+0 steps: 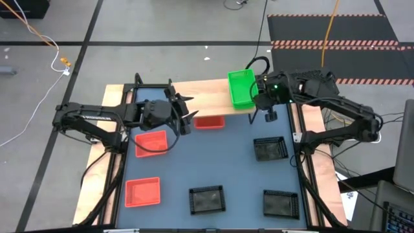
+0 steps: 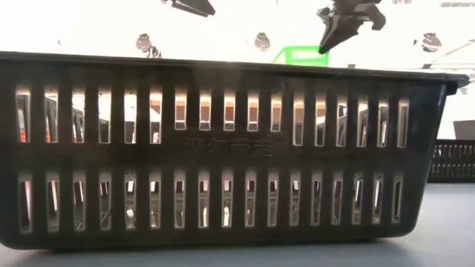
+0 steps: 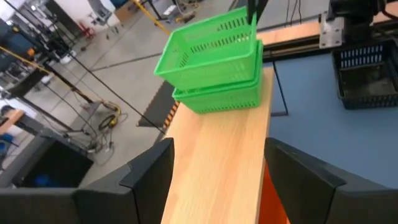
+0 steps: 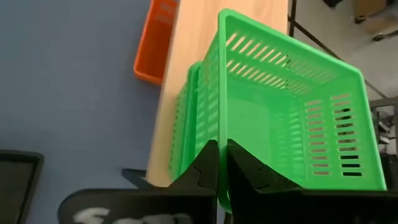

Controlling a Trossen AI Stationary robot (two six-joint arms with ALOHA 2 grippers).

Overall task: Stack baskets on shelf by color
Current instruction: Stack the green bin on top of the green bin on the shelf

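A stack of green baskets [image 1: 242, 88] stands on the right end of the light wooden shelf [image 1: 204, 97]; its top basket [image 3: 211, 46] sits askew on the ones below. My right gripper [image 1: 260, 98] is shut on that top basket, at its near right corner. My left gripper [image 1: 187, 114] hangs open at the shelf's left end, with nothing between its fingers. One red basket [image 1: 209, 122] lies partly under the shelf's near edge, and two more red baskets [image 1: 151, 142] [image 1: 142, 191] lie on the table's left. Three black baskets [image 1: 270, 149] [image 1: 207, 199] [image 1: 281, 203] lie on the table. My right gripper holds the top green basket by its near-side wall [image 4: 219, 134], close to the right corner, at the rim. One finger is inside the basket and one outside. The fingers come from the table's right, slanting down. The basket sits tilted on the green ones below.
A black basket [image 2: 223, 148] fills the low view, with my right gripper [image 2: 345, 26] and a bit of green basket [image 2: 300, 55] above it. The blue-grey tabletop [image 1: 226, 162] lies bare between the red and black baskets. Cables and a striped mat lie on the floor beyond.
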